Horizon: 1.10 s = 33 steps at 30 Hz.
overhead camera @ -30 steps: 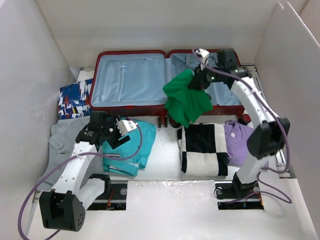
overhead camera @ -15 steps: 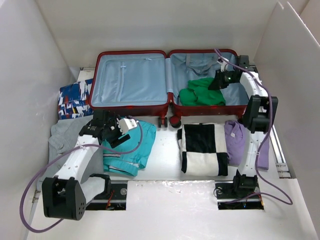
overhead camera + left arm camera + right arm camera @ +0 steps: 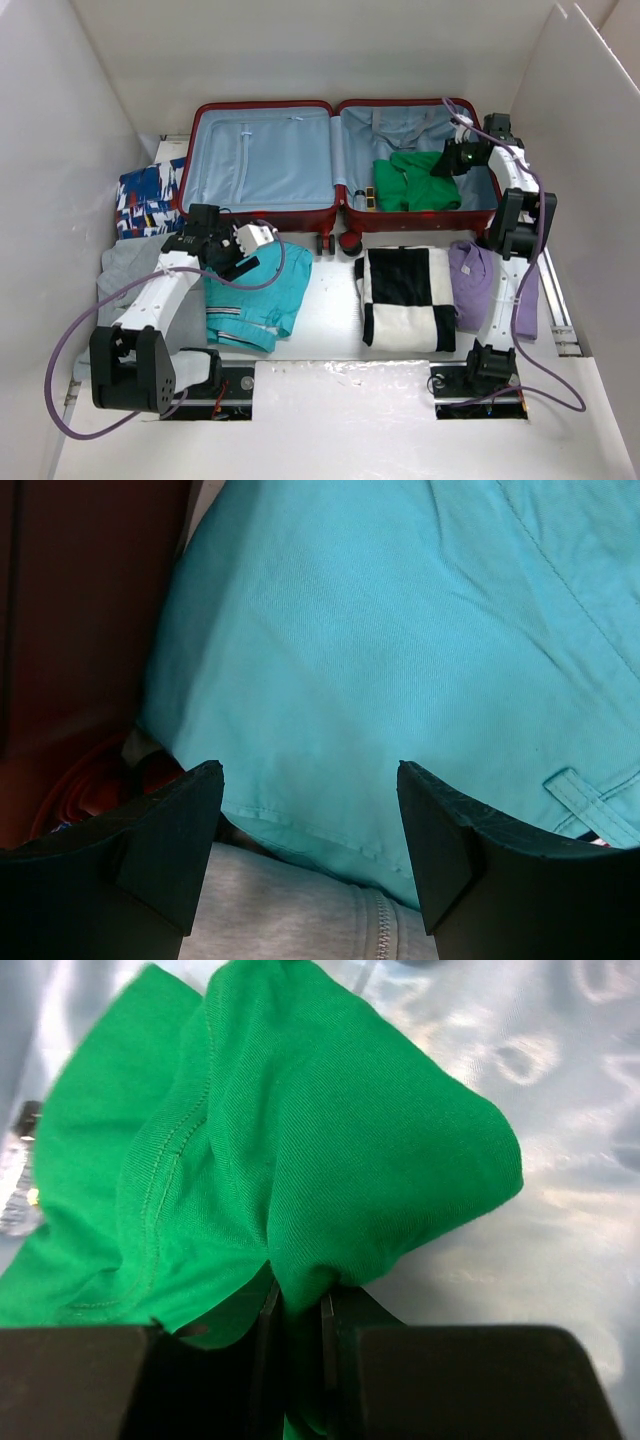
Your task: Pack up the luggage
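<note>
Top external view: the luggage (image 3: 262, 160) lay open flat at 12 o'clock on the worktop (image 3: 330, 300), both blue-lined halves facing up. The green shirt (image 3: 415, 182) sat bunched in the right half, toward 1 o'clock.

Right gripper (image 3: 297, 1305): clenched on a fold of the green shirt, with cloth pinched between the fingers just above the lining.

Left gripper (image 3: 310, 780): released, jaws apart and holding nothing, poised over the far hem of the teal garment (image 3: 255, 290) where it overlapped the grey garment (image 3: 125, 280).

Judged step: setting the green shirt down in the right half. To do it well, you needed the bundle resting slack on the lining before you let go. You then needed to lift straight up so no fold trailed out over the rim. The shirt looked heaped, so a push toward 12 o'clock would have left room for more.

Pose: your right arm was stretched far toward 1 o'clock, elbow raised beside the shell's 3 o'clock edge. Your left arm was bent, its forearm slanting from 7 toward 9 o'clock.
</note>
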Each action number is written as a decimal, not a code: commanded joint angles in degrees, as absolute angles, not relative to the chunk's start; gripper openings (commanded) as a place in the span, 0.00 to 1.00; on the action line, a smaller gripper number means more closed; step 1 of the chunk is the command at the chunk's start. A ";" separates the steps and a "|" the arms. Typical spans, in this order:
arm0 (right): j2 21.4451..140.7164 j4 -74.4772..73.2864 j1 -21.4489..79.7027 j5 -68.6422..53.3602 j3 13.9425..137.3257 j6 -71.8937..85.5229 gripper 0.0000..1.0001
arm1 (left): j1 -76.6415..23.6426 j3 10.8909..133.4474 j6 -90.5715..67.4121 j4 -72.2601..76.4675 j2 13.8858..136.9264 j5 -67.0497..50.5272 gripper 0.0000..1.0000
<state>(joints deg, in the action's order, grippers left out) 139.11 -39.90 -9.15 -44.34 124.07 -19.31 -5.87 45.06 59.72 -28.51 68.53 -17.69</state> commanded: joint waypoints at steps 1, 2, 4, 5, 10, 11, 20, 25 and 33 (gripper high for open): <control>135.97 -37.79 -10.89 -39.12 124.80 -20.13 0.13 | -5.54 47.29 60.47 -28.65 68.64 -17.49 0.67; 135.97 -38.58 -10.90 -37.37 124.20 -20.13 0.30 | -5.54 47.29 60.47 -28.65 68.64 -17.49 0.67; 135.97 -40.77 -10.90 -37.35 124.71 -21.71 0.68 | -5.54 47.29 60.99 -28.13 68.64 -17.49 0.67; 135.97 -40.78 -10.90 -36.74 124.72 -21.71 0.91 | -5.54 47.29 61.00 -28.13 68.64 -17.49 0.67; 130.62 -41.92 -10.90 -32.36 124.72 -21.01 1.00 | -5.54 47.29 61.00 -28.65 68.12 -17.49 0.67; 129.65 -41.92 -10.90 -30.78 125.33 -21.01 1.00 | -5.54 47.81 61.00 -29.26 68.12 -18.10 0.67; 114.79 -33.14 -2.05 -16.87 112.17 -21.62 1.00 | -5.54 47.20 61.00 -29.79 67.06 -18.11 0.67; 121.54 -36.38 1.23 -16.88 116.88 -18.29 0.85 | -5.54 46.68 61.00 -29.18 66.45 -18.11 0.67; 124.54 -35.60 4.91 -4.31 116.28 -11.60 0.68 | -5.54 44.30 61.00 -29.18 64.78 -17.58 0.67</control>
